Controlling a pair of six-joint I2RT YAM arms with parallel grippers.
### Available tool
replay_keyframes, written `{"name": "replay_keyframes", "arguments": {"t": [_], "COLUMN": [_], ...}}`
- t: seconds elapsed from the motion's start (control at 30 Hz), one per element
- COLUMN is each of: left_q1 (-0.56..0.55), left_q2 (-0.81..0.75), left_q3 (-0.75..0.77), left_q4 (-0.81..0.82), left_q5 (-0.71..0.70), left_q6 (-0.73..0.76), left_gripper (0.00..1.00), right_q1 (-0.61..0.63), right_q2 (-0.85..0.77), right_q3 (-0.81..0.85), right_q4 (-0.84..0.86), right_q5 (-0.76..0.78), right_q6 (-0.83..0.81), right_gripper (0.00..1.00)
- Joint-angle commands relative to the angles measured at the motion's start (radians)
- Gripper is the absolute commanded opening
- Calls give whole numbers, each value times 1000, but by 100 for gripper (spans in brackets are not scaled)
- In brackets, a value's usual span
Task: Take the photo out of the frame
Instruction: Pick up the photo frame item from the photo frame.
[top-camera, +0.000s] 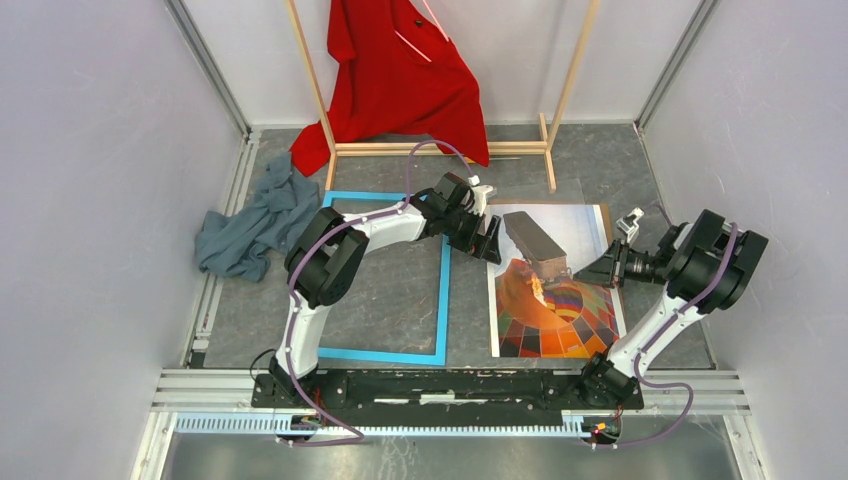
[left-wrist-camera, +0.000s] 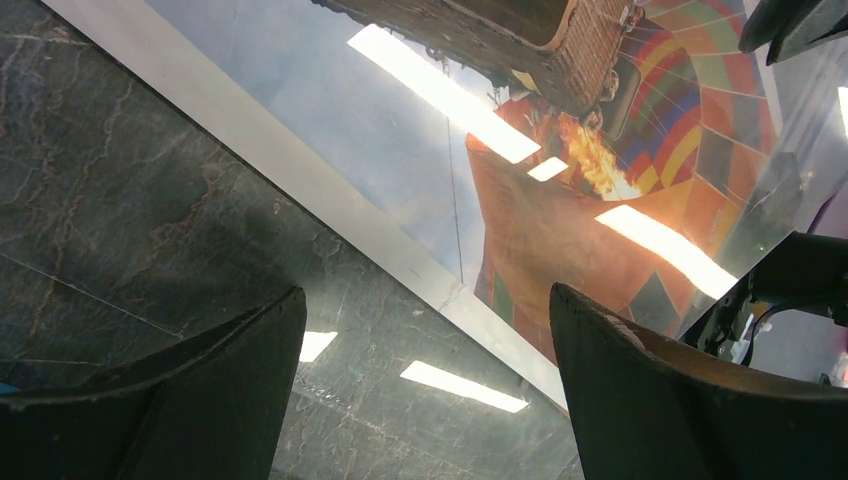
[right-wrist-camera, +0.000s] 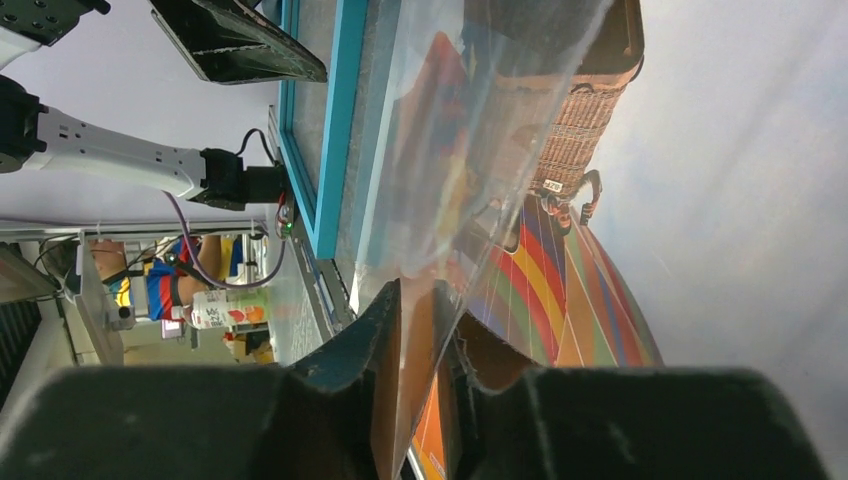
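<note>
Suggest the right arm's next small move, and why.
Probably lift the clear transparent sheet away from the colourful hot-air balloon photo and set it aside. The right gripper pinches its edge, slanted above the print; the thin light blue rectangular frame lies apart, empty; the left gripper hovers open.

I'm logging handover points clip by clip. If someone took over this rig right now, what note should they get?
Left gripper: open and empty, hovering over the photo's left edge.
Right gripper: shut on the edge of a clear sheet, which stands tilted up over the photo.
The photo lies flat on the table, to the right of the frame and outside it.
The frame lies flat and empty, with bare table showing through it.
Done: the photo is out of the frame.
Left: probably only to set the clear sheet aside and let go.
</note>
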Motion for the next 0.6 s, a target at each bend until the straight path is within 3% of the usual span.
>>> {"name": "replay_keyframes", "arguments": {"t": [0.0,0.17,0.57], "left_q1": [0,0,79], "left_q2": [2,-32,-206], "left_q3": [-14,11,99], "left_q4": [27,11,-130], "left_q5": [27,32,98], "left_q6": [-26,-6,148], "left_gripper": [97,99,100], "right_q1": [6,6,3], "right_q2": [11,10,-50], "right_q3": [-5,-3,-5], "right_q4": [-9,-9,-11], "right_q5": [-8,-13,-64], "right_q6": [-18,-12,40], "right_gripper": [18,0,0]}}
